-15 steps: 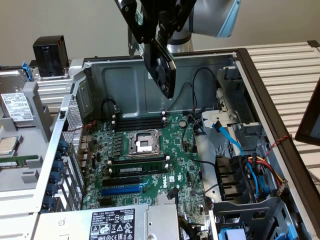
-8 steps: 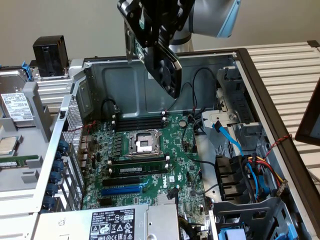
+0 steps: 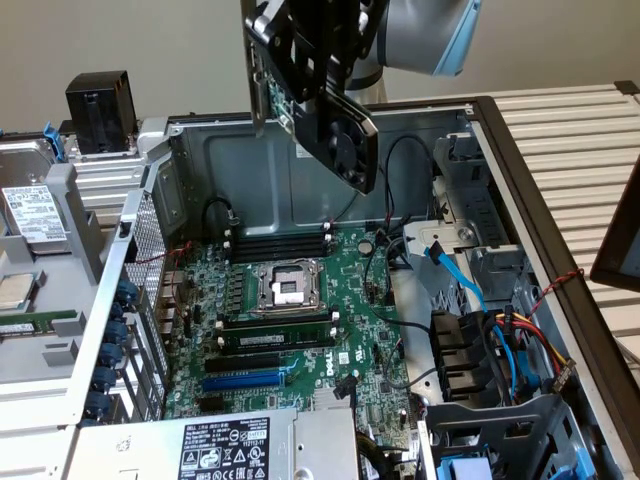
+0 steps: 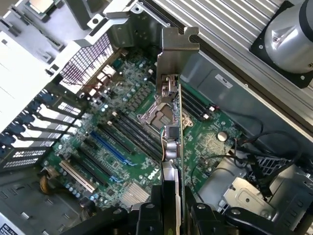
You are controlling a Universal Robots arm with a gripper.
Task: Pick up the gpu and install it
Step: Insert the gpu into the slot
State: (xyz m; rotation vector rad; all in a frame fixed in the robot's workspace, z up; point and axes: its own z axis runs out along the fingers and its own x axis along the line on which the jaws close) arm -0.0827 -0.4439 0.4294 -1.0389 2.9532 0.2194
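Grip of end effector (image 4: 172,211) clenched on gpu (image 3: 345,135), card's long axis pointing away toward motherboard (image 3: 360,320) well below.

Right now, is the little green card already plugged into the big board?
No, the tool holds the card up in the air, well above the big board.

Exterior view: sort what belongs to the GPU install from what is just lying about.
In the job:
- gpu, clamped in the gripper above the open case
- motherboard with its card slots

Lying about:
- hard drive
- black block
- blue cable
- power supply
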